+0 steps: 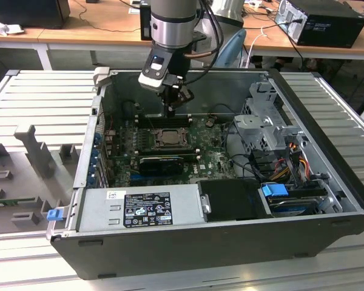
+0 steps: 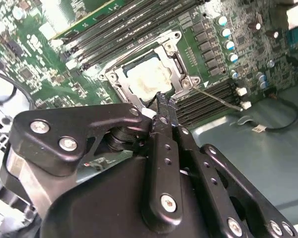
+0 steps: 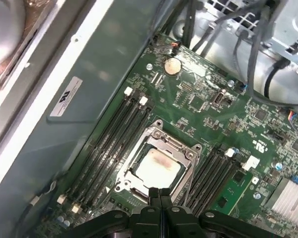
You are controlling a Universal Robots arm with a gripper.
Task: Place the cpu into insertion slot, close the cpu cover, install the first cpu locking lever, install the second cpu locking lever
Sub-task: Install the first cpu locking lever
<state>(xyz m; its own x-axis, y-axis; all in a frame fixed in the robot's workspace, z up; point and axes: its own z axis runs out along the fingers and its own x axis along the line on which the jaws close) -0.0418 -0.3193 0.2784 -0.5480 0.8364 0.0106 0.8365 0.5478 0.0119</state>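
Observation:
The cpu lies flat in the insertion slot on the green board, its pale metal face showing through the window of the cpu cover. The cover is down over the chip. A thin metal locking lever sticks out sideways from one corner of the socket, over the memory slots. My gripper hangs just above the socket's edge. Its black fingers are shut together with nothing between them, as both wrist views show.
Long black memory slots flank the socket on both sides. The case wall runs close behind the board. A cable bundle and drive cage fill the exterior view's right, and the power supply lies along the front.

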